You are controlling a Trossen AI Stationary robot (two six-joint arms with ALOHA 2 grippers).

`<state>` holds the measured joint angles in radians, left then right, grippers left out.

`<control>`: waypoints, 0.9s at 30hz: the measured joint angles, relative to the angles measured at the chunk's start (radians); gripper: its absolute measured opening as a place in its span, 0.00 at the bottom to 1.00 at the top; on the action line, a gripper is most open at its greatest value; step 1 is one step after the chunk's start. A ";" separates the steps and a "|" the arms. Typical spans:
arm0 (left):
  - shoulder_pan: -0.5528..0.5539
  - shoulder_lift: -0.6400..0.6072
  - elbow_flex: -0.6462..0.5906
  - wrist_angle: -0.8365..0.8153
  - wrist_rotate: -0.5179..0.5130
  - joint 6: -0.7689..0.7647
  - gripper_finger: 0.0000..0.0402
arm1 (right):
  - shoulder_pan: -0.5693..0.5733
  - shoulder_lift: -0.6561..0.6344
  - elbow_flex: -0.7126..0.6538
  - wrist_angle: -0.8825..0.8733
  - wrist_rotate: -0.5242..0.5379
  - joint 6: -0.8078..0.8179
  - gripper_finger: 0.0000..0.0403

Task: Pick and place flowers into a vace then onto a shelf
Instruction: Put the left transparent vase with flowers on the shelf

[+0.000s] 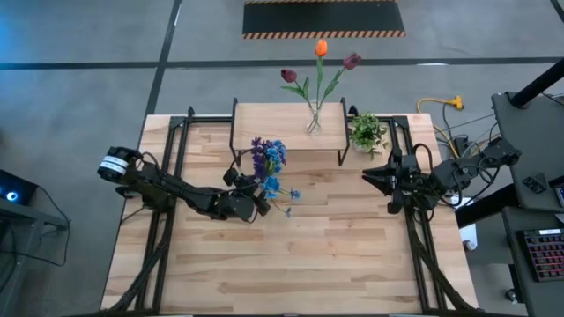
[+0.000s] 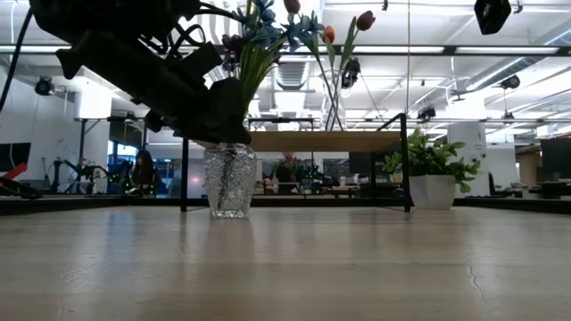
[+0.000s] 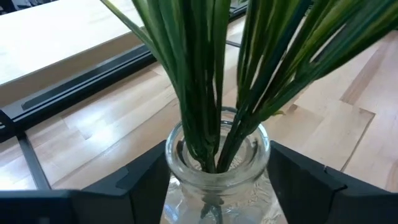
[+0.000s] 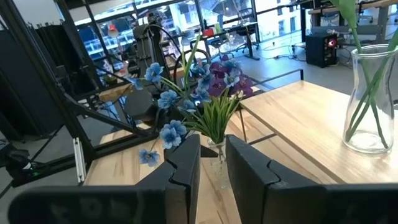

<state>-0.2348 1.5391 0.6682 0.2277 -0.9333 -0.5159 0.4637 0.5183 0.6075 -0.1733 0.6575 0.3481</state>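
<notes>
Blue/purple flowers (image 1: pixel 269 163) stood in vase (image 2: pixel 229 181); left gripper (image 3: pixel 217 180) fingers spread, flanking vase neck.

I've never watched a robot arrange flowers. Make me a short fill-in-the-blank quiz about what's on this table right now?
1. The tulips stand in a clear vase on top of the ____.
2. The left gripper has one finger on each side of a glass ____ holding the blue and purple flowers.
3. The small potted plant stands on the table beside the shelf, on the ____ arm's side.

Missing words: shelf; vase; right
</notes>
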 joint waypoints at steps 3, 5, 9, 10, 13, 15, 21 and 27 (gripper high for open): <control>0.000 0.000 0.000 0.000 0.000 0.000 0.53 | 0.000 0.000 0.000 -0.003 0.000 0.000 0.17; 0.000 0.000 0.001 0.000 0.000 0.000 0.50 | 0.000 0.000 0.000 -0.003 0.000 0.000 0.17; 0.000 0.000 0.001 0.000 0.001 0.000 0.48 | 0.000 0.000 0.000 -0.003 0.000 -0.002 0.17; 0.000 0.000 0.001 0.000 0.001 0.000 0.48 | 0.000 0.000 0.000 -0.003 0.000 -0.003 0.17; 0.000 0.000 0.001 0.000 0.001 0.000 0.49 | 0.000 0.000 0.000 -0.003 0.000 -0.003 0.17; 0.000 0.000 0.001 0.000 0.000 0.000 0.50 | 0.000 0.000 0.000 -0.003 0.000 -0.003 0.17; 0.000 0.000 0.001 0.001 0.000 0.000 0.50 | 0.000 0.000 0.000 -0.004 0.000 -0.003 0.17; 0.000 -0.002 0.000 0.019 0.005 0.000 0.50 | 0.000 0.000 0.000 -0.006 0.000 -0.005 0.17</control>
<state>-0.2348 1.5375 0.6685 0.2465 -0.9284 -0.5157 0.4637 0.5185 0.6075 -0.1795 0.6577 0.3433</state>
